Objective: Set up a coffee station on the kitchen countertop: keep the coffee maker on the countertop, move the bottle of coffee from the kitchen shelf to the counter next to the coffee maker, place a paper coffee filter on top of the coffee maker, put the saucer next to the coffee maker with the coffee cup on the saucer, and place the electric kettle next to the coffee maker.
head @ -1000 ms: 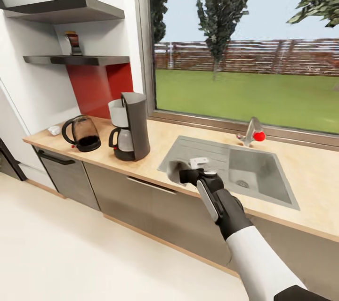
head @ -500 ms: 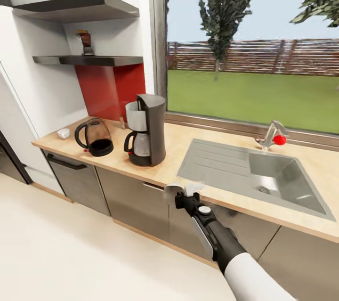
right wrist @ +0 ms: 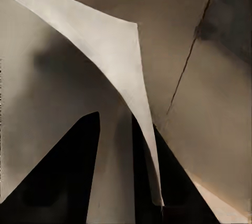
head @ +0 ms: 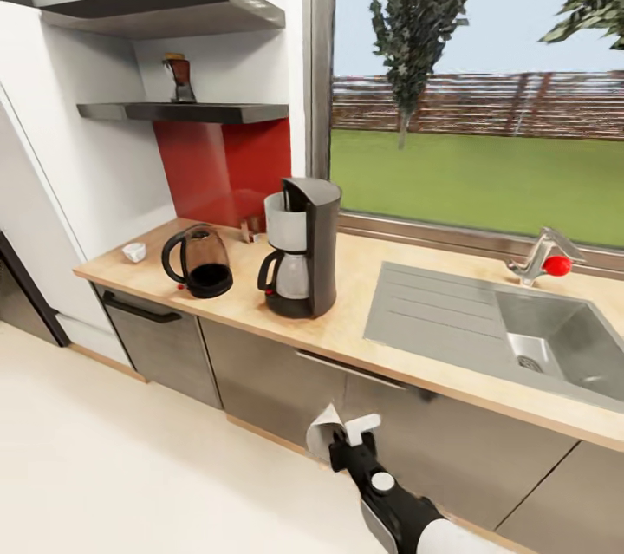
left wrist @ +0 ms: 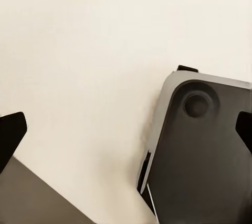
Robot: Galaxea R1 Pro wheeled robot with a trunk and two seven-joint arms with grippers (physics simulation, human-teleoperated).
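Observation:
The dark coffee maker [head: 300, 247] stands on the wooden countertop [head: 347, 330], with the glass electric kettle [head: 198, 262] beside it on the left. A small white cup [head: 133, 252] sits at the counter's far left end. The bottle of coffee [head: 179, 77] stands on the lower dark shelf [head: 191, 112]. My right gripper [head: 343, 443] is low in front of the cabinet doors, shut on a white paper coffee filter [head: 325, 430]; the filter [right wrist: 105, 61] rises between its dark fingers [right wrist: 63, 182]. My left gripper [left wrist: 126, 132] is open above pale floor.
A steel sink [head: 485, 320] with a red-knobbed faucet [head: 544, 256] lies right of the coffee maker, under a large window. Grey cabinet fronts [head: 260, 372] run below the counter. A white wall panel [head: 52, 190] stands at the left. The robot's dark base [left wrist: 199, 150] is below my left gripper.
The whole view has shifted, so the camera moved: counter items now sit further right. My right arm with the filter has dropped from over the sink to below the counter edge.

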